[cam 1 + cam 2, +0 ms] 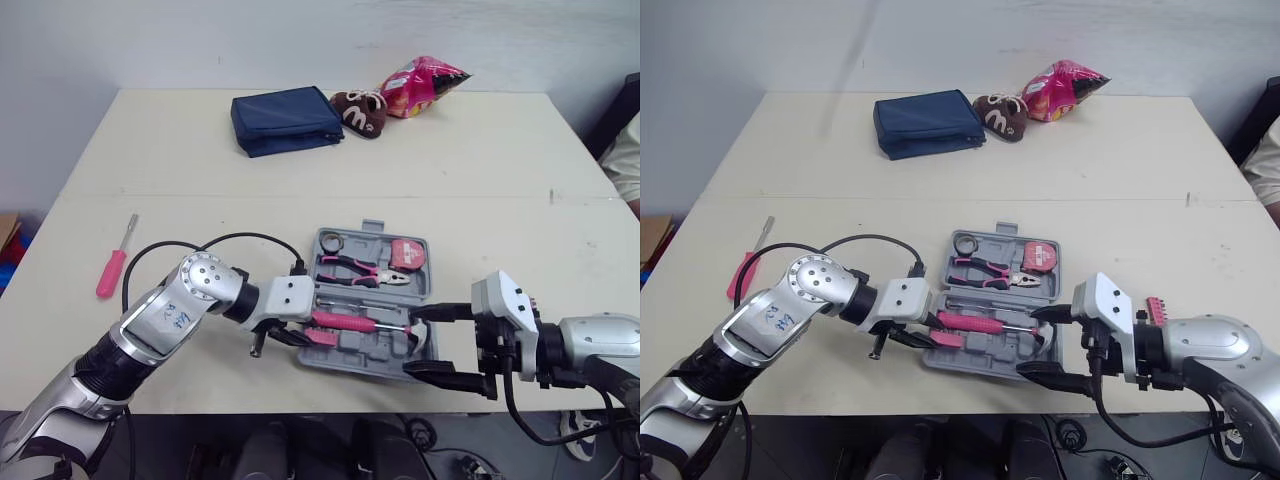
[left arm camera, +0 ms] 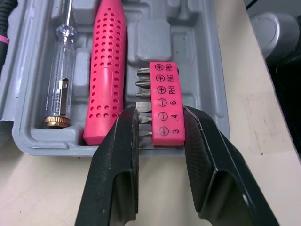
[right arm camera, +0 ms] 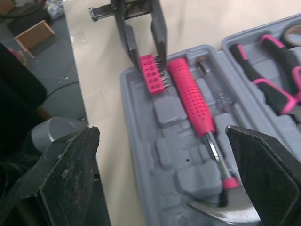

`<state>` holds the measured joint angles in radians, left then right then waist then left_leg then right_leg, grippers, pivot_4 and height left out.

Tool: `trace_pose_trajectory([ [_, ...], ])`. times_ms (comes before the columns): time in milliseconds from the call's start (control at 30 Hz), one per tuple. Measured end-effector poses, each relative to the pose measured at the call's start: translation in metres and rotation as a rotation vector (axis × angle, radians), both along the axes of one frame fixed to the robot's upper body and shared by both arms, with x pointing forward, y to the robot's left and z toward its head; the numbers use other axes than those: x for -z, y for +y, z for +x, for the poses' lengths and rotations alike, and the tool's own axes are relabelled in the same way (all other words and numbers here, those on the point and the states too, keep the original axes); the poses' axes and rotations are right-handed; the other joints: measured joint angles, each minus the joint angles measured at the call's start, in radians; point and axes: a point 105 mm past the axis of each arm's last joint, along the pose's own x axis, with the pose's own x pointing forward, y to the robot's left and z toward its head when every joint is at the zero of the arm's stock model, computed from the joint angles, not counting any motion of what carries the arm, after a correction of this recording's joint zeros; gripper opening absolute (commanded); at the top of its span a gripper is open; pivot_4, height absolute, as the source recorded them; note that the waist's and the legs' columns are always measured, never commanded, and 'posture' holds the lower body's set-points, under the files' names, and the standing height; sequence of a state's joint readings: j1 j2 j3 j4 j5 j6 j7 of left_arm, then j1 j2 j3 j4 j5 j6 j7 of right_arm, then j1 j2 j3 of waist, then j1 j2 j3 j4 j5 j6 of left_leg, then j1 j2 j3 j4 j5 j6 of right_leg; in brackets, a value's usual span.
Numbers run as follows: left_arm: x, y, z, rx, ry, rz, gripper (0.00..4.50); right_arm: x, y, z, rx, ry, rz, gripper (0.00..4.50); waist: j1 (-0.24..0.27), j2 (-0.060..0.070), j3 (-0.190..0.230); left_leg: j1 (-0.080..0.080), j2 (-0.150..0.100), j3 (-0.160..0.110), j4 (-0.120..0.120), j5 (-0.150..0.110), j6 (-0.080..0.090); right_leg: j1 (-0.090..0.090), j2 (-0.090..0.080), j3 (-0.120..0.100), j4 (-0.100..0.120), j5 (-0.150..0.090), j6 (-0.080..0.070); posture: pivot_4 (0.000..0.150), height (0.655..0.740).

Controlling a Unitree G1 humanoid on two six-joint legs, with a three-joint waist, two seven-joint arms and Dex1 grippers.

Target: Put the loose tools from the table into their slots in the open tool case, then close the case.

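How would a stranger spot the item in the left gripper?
On the table, find the open grey case and its corner nearest the left arm. There, beside the pink-handled hammer, the left gripper pinches a bit holder. Unlike the other pink tools, it is a small block carrying a row of metal bits with printed sizes.

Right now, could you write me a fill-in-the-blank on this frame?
The left gripper has its jaws clamped on the pink ____.
The right gripper has its jaws ____.
A pink screwdriver lies loose on the robot's ____ of the tool case.
Missing: bit holder; open; left.
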<state>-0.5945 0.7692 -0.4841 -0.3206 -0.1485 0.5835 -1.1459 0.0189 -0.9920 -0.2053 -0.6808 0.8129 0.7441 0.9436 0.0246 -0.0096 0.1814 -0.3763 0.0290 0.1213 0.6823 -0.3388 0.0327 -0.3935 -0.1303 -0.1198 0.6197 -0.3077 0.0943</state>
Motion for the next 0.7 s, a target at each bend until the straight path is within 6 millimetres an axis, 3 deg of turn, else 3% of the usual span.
trace_pose_trajectory([
  [500, 0.005, -0.013, 0.003, 0.033, -0.081, 0.028, 0.66, 0.0, 0.001, 0.001, 0.014, 0.001, 0.022, 4.5, 0.004, 0.0, 0.0, 0.001, -0.001, -0.001, 0.001, 0.001, 0.001, 0.002, -0.002, 0.0, 0.0, 0.0, 0.0, 0.15, 0.74],
  [700, 0.003, -0.014, -0.001, 0.027, -0.094, -0.006, 3.48, 0.0, 0.002, 0.0, 0.016, 0.011, 0.032, 4.5, 0.001, 0.0, 0.0, 0.001, 0.0, -0.001, 0.001, 0.001, 0.001, 0.002, -0.002, 0.0, 0.0, 0.0, 0.0, 0.15, 0.74],
])
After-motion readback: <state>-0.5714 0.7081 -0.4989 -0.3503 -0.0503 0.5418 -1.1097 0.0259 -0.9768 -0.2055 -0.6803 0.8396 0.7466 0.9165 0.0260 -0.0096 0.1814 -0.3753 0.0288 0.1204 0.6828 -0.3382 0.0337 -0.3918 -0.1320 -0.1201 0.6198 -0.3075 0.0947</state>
